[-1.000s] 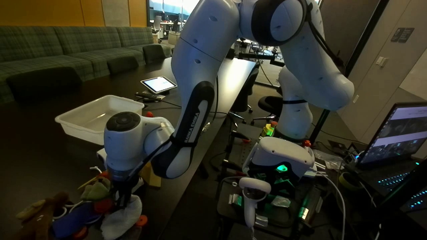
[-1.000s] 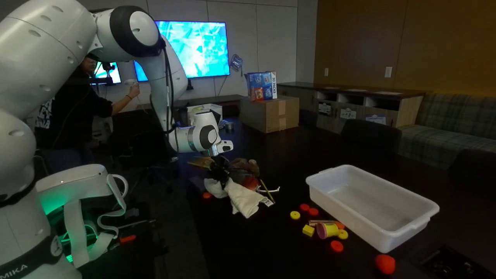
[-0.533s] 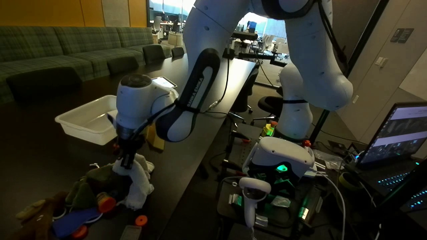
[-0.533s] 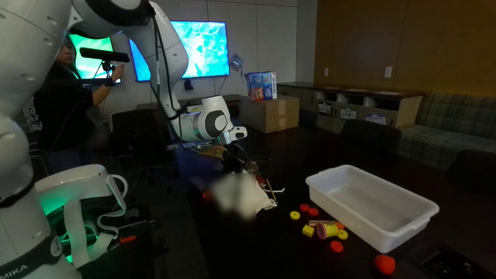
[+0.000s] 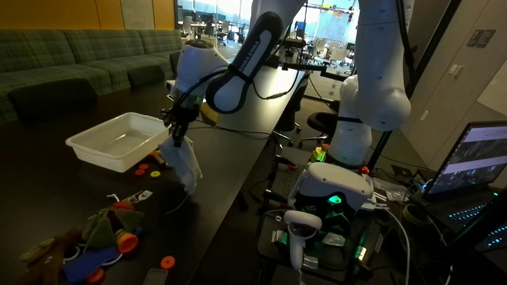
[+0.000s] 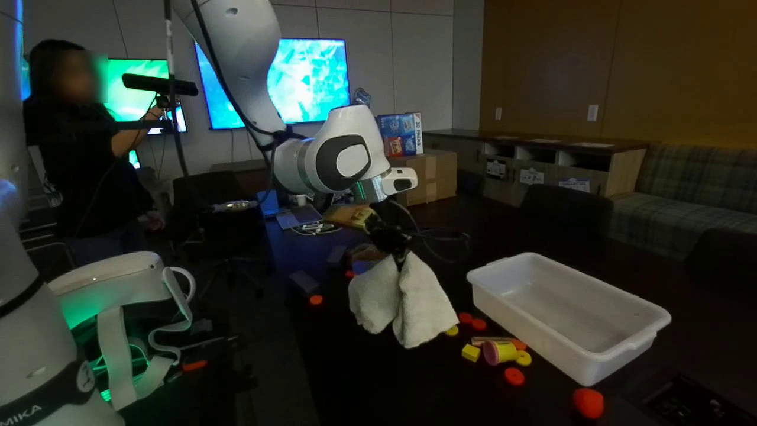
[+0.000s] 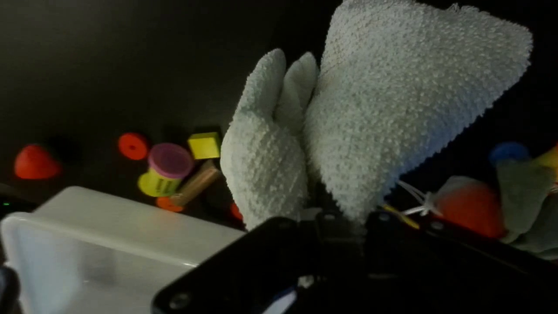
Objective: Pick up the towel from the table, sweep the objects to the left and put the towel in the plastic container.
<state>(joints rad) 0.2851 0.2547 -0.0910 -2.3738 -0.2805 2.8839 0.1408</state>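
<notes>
pinching a soft white towel (image 6: 423, 307) in our black gripper (image 5: 178, 141), we judge sweeping likely done; placement in the rectangular white plastic tub (image 6: 532, 336) remains.

Gripper (image 5: 178, 144) holding a white towel (image 5: 182, 164)
We see it above the black table (image 5: 79, 194), where red and yellow discs (image 5: 155, 174) lie beside a white tub (image 5: 99, 158).

"FRANKA EMIKA" runs along the robot arm (image 5: 249, 55), a cut-off "MIKA" marks a dark band (image 6: 47, 393) low on it, "PACKS" after an unclear number stands on a blue box (image 6: 397, 136) behind it, and the wall sign (image 5: 486, 38) and cabinet labels (image 6: 532, 176) beyond the arm are too small to read.
</notes>
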